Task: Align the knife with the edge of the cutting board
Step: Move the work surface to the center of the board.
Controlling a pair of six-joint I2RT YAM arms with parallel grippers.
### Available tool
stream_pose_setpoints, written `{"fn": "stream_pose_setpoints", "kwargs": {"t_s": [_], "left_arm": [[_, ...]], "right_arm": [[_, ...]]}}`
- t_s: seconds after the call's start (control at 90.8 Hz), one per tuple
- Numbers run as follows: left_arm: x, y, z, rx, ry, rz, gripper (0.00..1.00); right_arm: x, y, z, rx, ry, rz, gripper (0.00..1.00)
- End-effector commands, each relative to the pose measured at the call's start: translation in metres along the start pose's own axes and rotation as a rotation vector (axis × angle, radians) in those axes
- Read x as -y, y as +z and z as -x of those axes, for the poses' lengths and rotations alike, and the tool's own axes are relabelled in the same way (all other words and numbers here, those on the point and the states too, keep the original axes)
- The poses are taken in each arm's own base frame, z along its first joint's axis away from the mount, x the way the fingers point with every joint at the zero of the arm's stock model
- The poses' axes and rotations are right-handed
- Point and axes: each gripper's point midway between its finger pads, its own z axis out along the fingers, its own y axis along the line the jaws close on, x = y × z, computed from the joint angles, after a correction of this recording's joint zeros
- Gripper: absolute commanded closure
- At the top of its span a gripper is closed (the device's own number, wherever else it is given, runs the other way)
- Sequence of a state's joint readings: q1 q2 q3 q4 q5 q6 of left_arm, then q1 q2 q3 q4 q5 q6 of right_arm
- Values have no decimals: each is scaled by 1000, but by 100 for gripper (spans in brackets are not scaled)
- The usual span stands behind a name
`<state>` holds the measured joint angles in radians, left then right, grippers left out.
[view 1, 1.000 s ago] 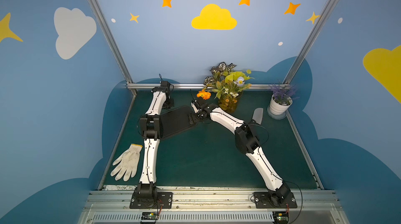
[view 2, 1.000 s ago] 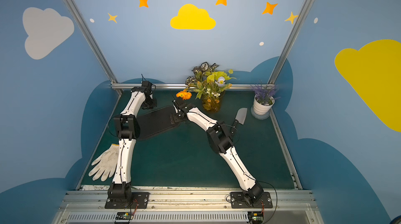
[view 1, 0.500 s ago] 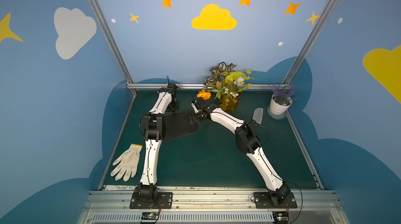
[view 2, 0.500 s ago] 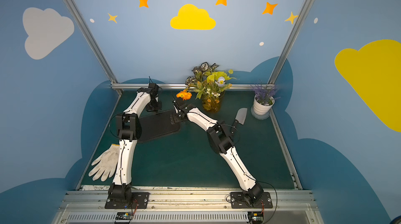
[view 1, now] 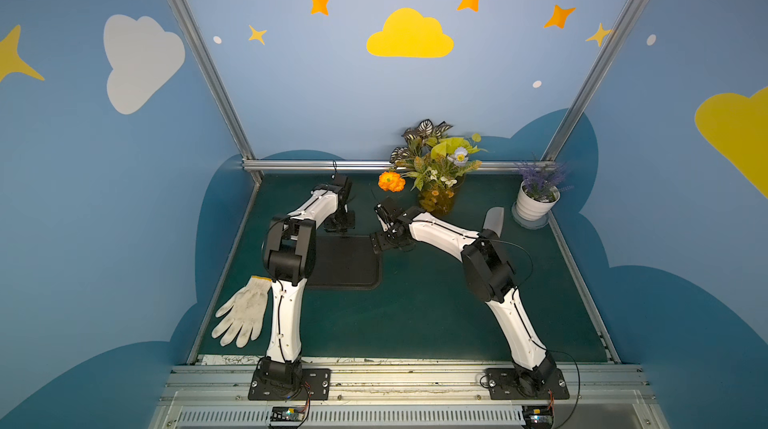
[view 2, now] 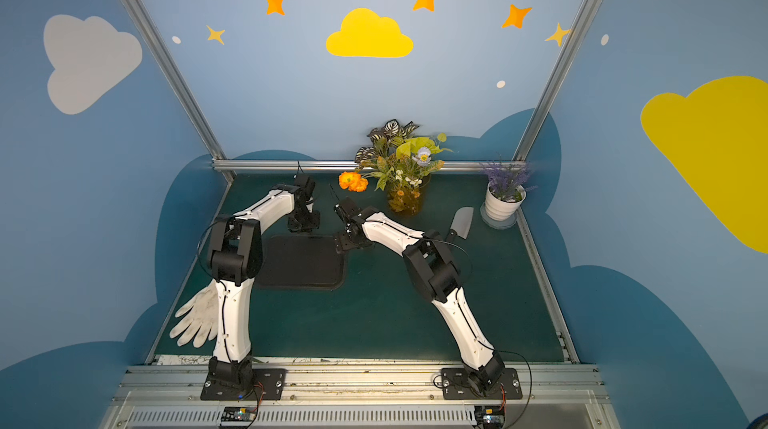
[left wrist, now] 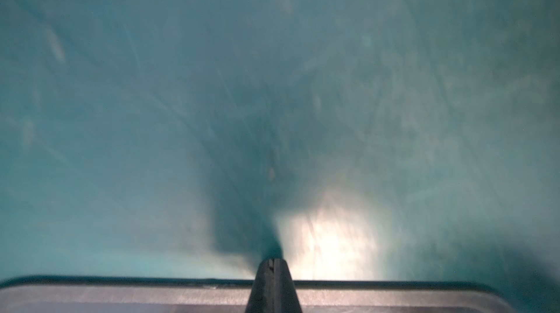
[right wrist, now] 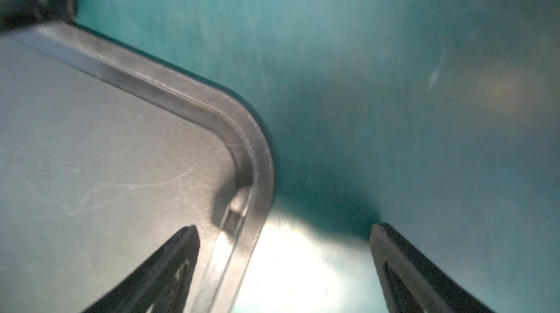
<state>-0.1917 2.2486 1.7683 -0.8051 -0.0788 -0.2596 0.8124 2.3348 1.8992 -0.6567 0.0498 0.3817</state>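
Note:
The black cutting board [view 1: 347,263] [view 2: 305,263] lies flat on the green mat, left of centre. The knife [view 1: 493,219] [view 2: 462,221] lies far off to the right near the white pot; only its grey blade shows, as my right elbow hides the handle. My left gripper [view 1: 337,231] [view 2: 303,229] [left wrist: 273,261] is shut and empty, its tips at the board's far edge [left wrist: 121,293]. My right gripper [view 1: 388,245] [view 2: 351,243] [right wrist: 283,226] stands open astride the board's far right corner [right wrist: 254,151], one finger over the board and one over the mat.
A white work glove [view 1: 243,317] lies at the front left beside my left arm. A vase of flowers [view 1: 436,182] and a white pot of lavender [view 1: 536,202] stand along the back. A metal rail [view 1: 299,165] borders the far side.
The board has turned from a slant to square with the table and sits a little nearer. My left gripper has swung right and nearer, along the board's far edge. The right arm moved too, its gripper coming nearer and its elbow shifting right.

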Motion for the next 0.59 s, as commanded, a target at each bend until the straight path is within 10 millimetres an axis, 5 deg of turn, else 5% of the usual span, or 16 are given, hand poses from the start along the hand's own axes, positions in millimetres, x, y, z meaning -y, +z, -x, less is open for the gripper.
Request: {"fn": "stream_pose_setpoints", "kwargs": {"t_s": [0.0, 0.308, 0.584], "left_arm": [[4, 15, -48, -162, -31, -32, 97], [-17, -53, -22, -19, -90, -82, 97], [-80, -78, -33, 35, -227, -79, 97]], "right_arm": [[1, -6, -37, -97, -14, -58, 6], [-6, -17, -57, -101, -5, -69, 6], [-14, -21, -61, -74, 24, -35, 6]]}}
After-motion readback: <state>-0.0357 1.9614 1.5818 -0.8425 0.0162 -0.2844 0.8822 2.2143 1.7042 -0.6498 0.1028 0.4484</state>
